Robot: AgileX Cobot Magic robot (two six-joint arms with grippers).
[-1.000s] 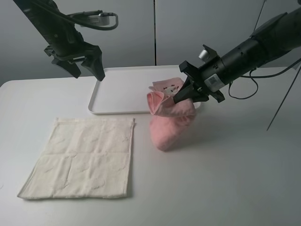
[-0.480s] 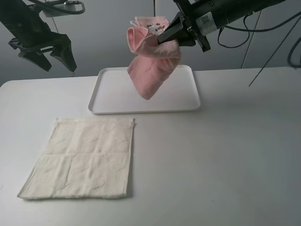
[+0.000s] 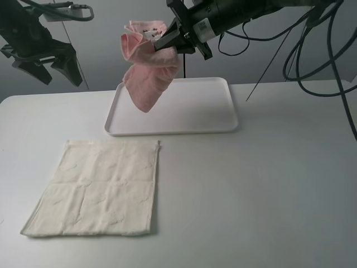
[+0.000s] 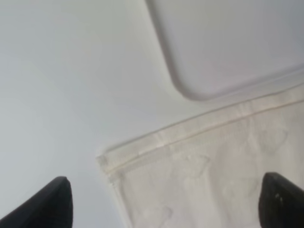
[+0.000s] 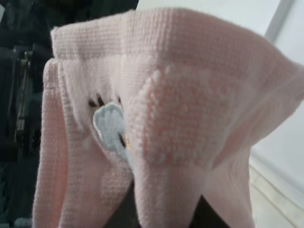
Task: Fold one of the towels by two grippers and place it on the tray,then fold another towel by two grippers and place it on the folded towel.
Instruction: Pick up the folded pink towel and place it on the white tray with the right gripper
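Right gripper, clamped on the pink towel, should lower it flat onto the tray's middle before releasing; left gripper hangs wide, holding nothing

Setup's pretty bare tbh. Everything sits on a big white table with a smooth matte top, and it fills most of the overhead shot. Its far edge runs straight across, and the back-left corner looks rounded. Right behind the table is a plain grey wall, flat panels by the look of it, with a thin dark vertical seam rising behind the table's far edge, about mid-width. Light is soft and even, so the tabletop only gets faint blurry shadows. The left wrist cam shows more of that same pale tabletop, plus a corner of the white tray and part of the cream cloth.
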